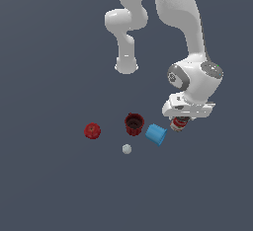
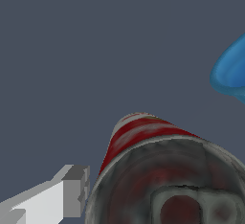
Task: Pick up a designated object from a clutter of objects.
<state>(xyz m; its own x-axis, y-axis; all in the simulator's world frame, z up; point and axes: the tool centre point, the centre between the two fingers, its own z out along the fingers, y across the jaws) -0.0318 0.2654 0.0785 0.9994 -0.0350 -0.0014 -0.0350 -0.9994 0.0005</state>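
As the pincer (image 1: 181,121) hovered over the red-and-white can (image 1: 180,123) beside the light blue cup (image 1: 156,134) on the tabletop (image 1: 49,185), its spread was unclear; the rigid, probably slick can looked best gripped mid-body.

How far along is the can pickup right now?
Done: the gripper has reached the red-and-white can, apart from the blue cup. In hand: one finger sits beside the can; a closed grasp isn't visible. Left: grip and lift it.
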